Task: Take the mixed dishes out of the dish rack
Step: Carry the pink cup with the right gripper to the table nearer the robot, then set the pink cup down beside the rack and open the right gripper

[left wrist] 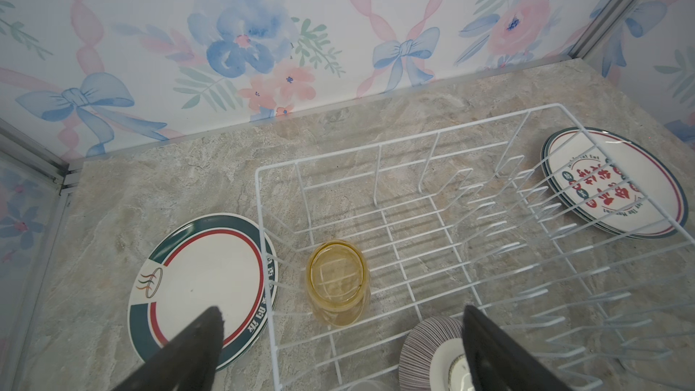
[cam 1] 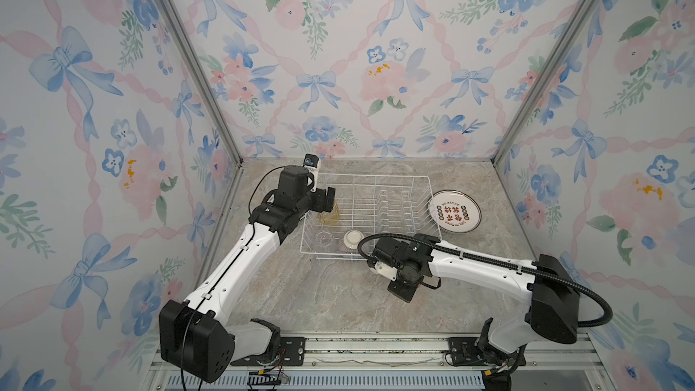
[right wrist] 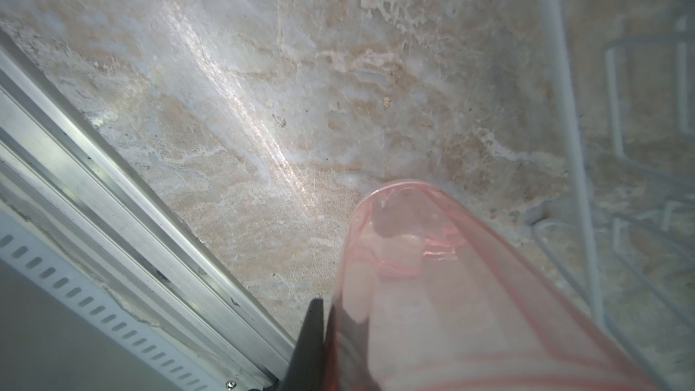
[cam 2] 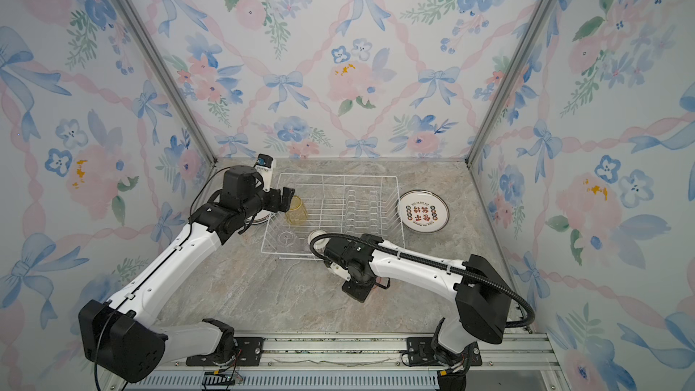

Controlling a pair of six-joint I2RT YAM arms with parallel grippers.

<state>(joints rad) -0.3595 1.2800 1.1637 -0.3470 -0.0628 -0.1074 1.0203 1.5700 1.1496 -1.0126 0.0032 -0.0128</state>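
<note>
Rack (cam 1: 376, 216) holds tumblers (left wrist: 336, 282); left end effector (left wrist: 342, 312) spread, right end effector (right wrist: 327, 336) pinches pink tumbler (right wrist: 432, 295).

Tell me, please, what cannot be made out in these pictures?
- Right gripper: hidden under its wrist in both top views. The wrist view shows only fingertips pinching the pink translucent tumbler, which is cut off by the frame edge.
- Green-rimmed round white plate: the left arm covers most of it in both top views. Whether others lie under it is unclear.
- Small ribbed purplish bowl: in the left wrist view, partly behind a finger of the left gripper.
</note>
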